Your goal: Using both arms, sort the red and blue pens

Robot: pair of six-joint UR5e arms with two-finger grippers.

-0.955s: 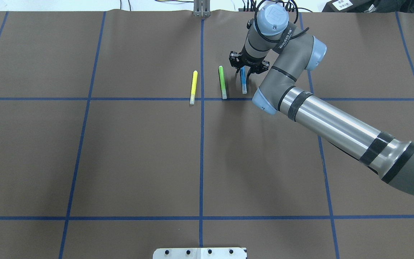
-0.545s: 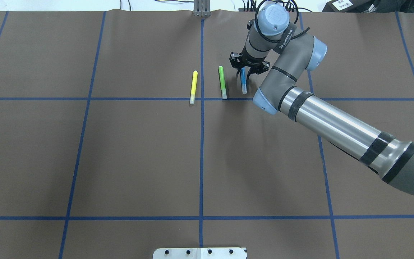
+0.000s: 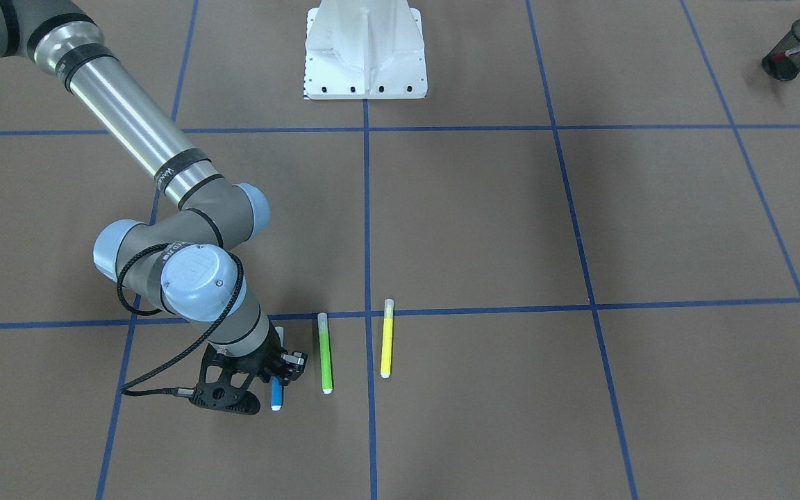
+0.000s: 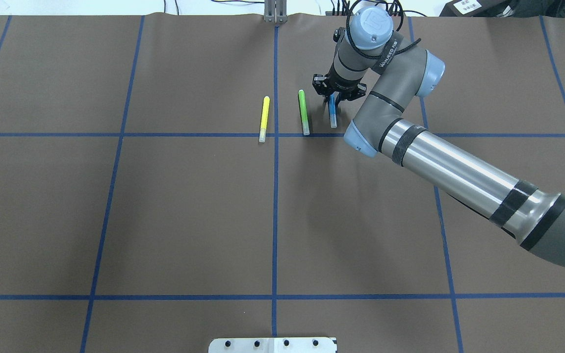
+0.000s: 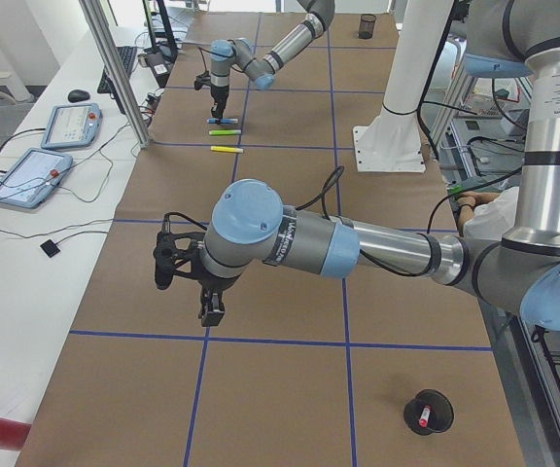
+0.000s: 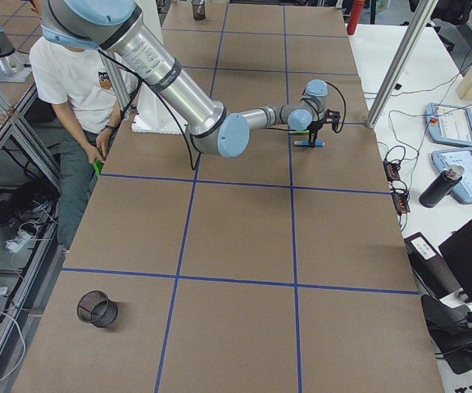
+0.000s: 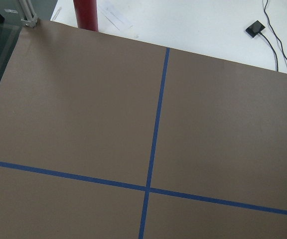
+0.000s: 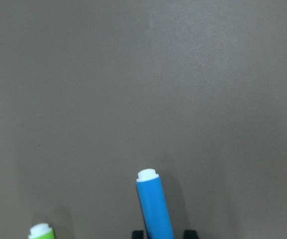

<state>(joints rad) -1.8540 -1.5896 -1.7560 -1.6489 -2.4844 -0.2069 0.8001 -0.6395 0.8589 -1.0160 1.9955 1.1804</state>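
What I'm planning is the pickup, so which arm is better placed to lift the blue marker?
The right. The right gripper straddles the blue marker where it lies, while the left gripper hangs over bare table, far from it.

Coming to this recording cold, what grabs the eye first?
The long right arm stretches far forward, its end effector straddling the blue marker, which lies flat. Beside that lie a green marker and a yellow marker, parallel and apart.
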